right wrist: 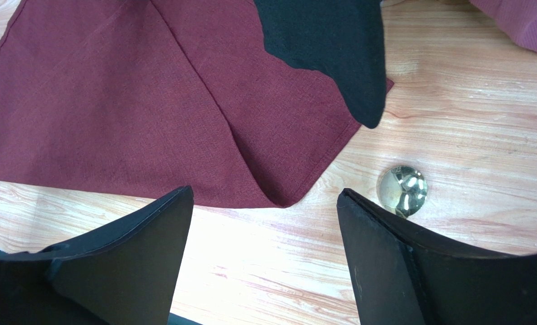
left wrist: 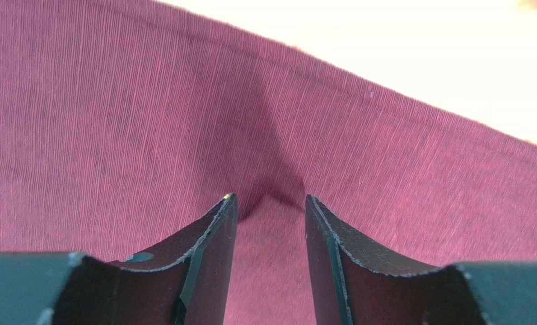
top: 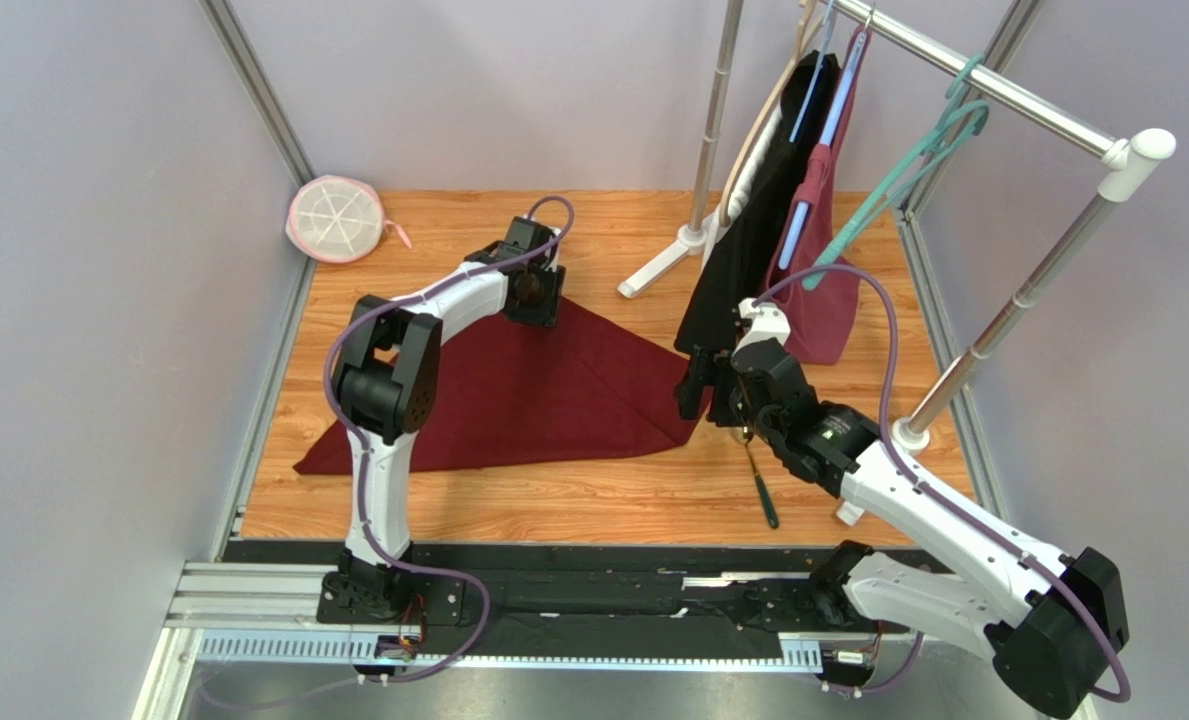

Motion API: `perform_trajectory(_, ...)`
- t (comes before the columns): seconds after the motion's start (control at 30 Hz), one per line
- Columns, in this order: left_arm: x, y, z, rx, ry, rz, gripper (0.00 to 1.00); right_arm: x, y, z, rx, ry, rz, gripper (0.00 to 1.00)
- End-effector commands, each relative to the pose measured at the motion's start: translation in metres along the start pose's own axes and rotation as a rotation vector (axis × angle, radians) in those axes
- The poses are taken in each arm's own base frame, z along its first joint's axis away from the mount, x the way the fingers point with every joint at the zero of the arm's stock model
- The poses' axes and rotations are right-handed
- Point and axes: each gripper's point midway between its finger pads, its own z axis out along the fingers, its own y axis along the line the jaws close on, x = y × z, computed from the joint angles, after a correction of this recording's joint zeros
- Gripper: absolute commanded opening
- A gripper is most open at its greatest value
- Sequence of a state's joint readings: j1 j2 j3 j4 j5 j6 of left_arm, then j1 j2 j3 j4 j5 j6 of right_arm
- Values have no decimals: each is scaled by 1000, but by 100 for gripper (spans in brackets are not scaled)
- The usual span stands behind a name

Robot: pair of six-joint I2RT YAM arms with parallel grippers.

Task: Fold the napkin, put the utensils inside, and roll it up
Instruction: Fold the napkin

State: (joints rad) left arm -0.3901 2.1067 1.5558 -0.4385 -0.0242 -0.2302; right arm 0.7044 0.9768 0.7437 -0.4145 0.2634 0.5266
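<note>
The maroon napkin (top: 525, 390) lies on the wooden table folded into a triangle. My left gripper (top: 533, 300) is at its far apex; in the left wrist view its fingers stand apart over the napkin (left wrist: 115, 101). My right gripper (top: 728, 398) is open and empty just above the table by the napkin's right corner (right wrist: 284, 189). A utensil (top: 761, 488) with a dark handle lies on the table beside it. Its golden head (right wrist: 402, 191) shows just off my right fingertip (right wrist: 359, 210).
A clothes rack (top: 660, 270) stands at the back right. A black garment (top: 750, 225) and a burgundy bag (top: 826, 300) hang from it; the garment's hem (right wrist: 332, 47) hangs over the napkin's right corner. A white round mesh item (top: 337, 218) lies at the back left.
</note>
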Motion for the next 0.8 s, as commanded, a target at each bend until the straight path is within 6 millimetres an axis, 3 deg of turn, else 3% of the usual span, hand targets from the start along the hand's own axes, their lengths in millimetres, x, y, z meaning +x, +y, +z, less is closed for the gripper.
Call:
perform_trajectory(0.0,-19,-2,5,15,-39,-9,49,-24,16,-4,-42,-53,10,82)
perform_trajectory(0.27,-15,1,4,-4,-36,-14,38,-21,15,-3,-40,-49,11,82)
perform_trajectory(0.6,-16,0,-6,-1,-45,-28,0,-18,11,-3,-26,-44,9,82)
perform_trajectory(0.77,-25,0,-21,-1,-83,-37,0,-17,10,-3,-23,-42,11,82)
